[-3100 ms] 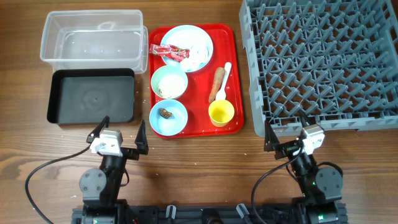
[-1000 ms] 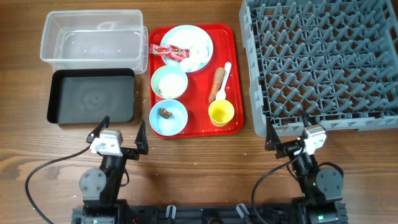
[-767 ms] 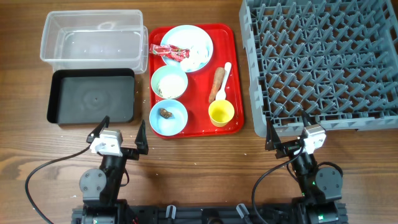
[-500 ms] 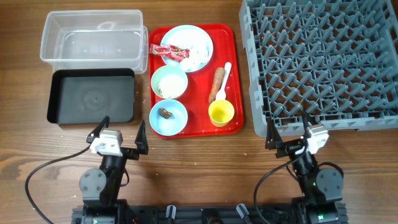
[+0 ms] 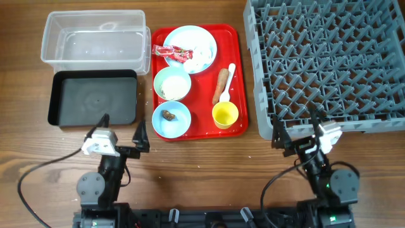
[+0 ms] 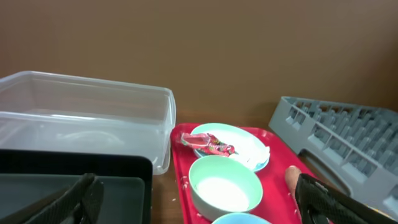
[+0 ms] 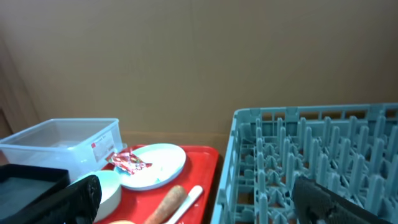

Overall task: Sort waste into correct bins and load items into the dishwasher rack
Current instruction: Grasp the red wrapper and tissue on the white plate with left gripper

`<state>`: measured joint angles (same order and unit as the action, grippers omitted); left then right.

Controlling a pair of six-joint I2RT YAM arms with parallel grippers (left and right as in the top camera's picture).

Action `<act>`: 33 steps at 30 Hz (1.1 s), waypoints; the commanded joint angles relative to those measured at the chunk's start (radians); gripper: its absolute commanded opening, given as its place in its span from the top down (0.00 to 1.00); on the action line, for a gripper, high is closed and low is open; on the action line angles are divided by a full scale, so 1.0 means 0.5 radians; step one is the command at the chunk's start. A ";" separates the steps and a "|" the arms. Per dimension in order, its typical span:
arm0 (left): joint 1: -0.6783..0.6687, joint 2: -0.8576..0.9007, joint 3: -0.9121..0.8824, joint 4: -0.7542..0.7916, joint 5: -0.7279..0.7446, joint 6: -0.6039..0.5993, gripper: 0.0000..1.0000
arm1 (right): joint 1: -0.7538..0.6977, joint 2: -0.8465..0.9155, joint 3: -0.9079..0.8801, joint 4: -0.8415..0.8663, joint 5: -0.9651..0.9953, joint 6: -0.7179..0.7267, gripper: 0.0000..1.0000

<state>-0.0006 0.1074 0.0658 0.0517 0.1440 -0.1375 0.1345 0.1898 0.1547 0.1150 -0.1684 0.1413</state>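
On the red tray, a pale blue plate (image 5: 190, 39) holds the red-and-white wrapper (image 5: 172, 52) and white tissue (image 5: 199, 59). A pale green bowl (image 5: 171, 83) holds rice. A blue bowl (image 5: 180, 121) holds a brown lump (image 5: 168, 114). The carrot (image 5: 220, 85), white spoon (image 5: 229, 77) and yellow cup (image 5: 224, 114) lie at the tray's right. The clear tub (image 5: 95, 37) and black tub (image 5: 93, 97) are left, and the grey rack (image 5: 329, 60) is right. My left gripper (image 5: 121, 128) and right gripper (image 5: 295, 126) are open and empty near the front edge.
The red tray (image 5: 242, 76) sits between the tubs and the rack. Loose rice grains lie on the tray and on the wood by its left edge. In the right wrist view the rack (image 7: 311, 162) is close on the right and the carrot (image 7: 166, 202) is ahead.
Both grippers have lifted and moved a little forward toward the tray and rack; the right one also shifted right. Nothing on the table has moved.
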 commanded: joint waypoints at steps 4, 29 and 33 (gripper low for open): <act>-0.003 0.822 0.652 0.232 -0.013 -0.055 0.00 | -0.008 0.669 0.639 -0.022 -0.291 -0.179 0.00; -0.512 3.951 3.648 -1.376 0.452 0.215 0.00 | -0.008 1.949 2.243 -1.717 -0.415 -0.434 0.00; -0.544 4.217 3.648 -1.326 0.144 0.216 0.00 | -0.008 1.984 2.241 -1.758 -0.415 -0.433 0.00</act>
<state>-0.2554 2.1326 1.8679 -0.6273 0.3038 -0.0486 0.1287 1.1683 1.2549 -0.7631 -0.3840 -0.0586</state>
